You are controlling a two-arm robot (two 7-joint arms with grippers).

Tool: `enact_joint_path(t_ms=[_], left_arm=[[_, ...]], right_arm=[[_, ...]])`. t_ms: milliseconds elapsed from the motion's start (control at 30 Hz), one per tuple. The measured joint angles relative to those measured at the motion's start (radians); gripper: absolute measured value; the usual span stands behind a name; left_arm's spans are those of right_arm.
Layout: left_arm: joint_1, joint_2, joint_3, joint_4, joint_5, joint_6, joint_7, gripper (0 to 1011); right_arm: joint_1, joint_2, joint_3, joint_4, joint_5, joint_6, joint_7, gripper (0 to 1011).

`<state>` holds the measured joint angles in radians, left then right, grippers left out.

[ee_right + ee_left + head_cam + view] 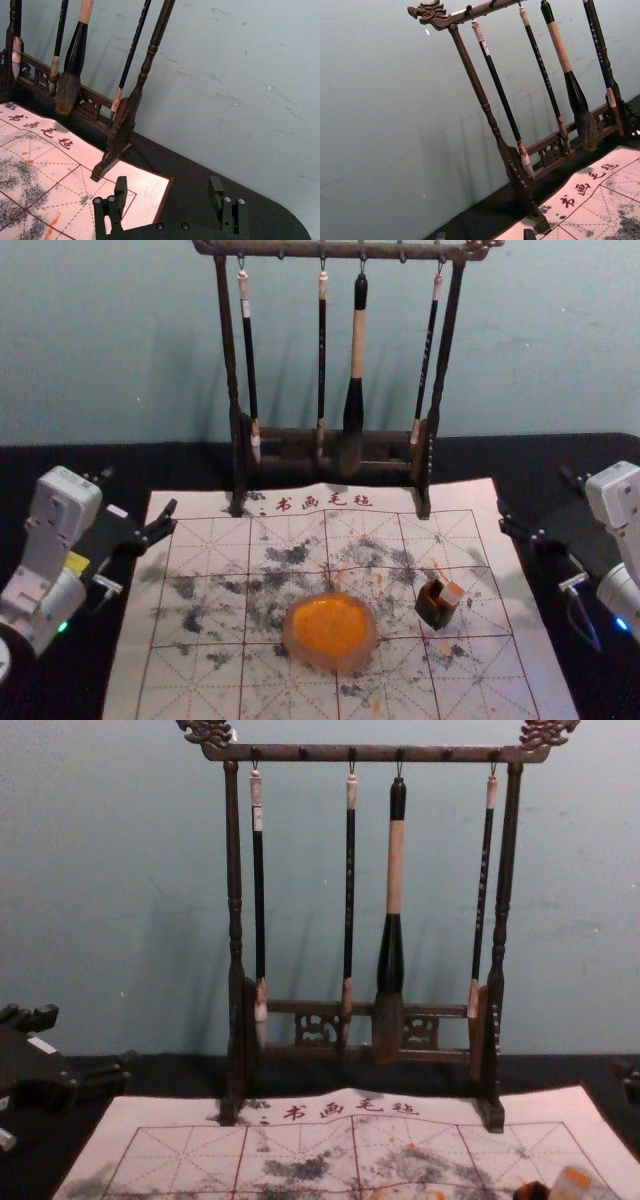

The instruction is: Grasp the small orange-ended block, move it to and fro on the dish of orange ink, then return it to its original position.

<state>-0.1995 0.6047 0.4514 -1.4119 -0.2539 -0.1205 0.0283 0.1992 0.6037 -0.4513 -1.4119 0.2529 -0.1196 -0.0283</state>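
Orange-ended block (452,594) at head-view four o'clock: from three, we'd centre our open right claw (534,490), pinching squarely; open left claw (139,490), nine.

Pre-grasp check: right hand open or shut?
Open. The right hand, by the right edge of the calligraphy mat, has fingers wide apart, nothing gripped.
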Motion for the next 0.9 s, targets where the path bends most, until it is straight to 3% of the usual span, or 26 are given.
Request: enact_joint_path(t_ms=[900], left_arm=[[0.000,0.000,0.000,0.000,0.000,0.000,0.000,1001]], right_arm=[[0.000,0.001,0.000,0.000,0.001,-0.001,0.000,1003]])
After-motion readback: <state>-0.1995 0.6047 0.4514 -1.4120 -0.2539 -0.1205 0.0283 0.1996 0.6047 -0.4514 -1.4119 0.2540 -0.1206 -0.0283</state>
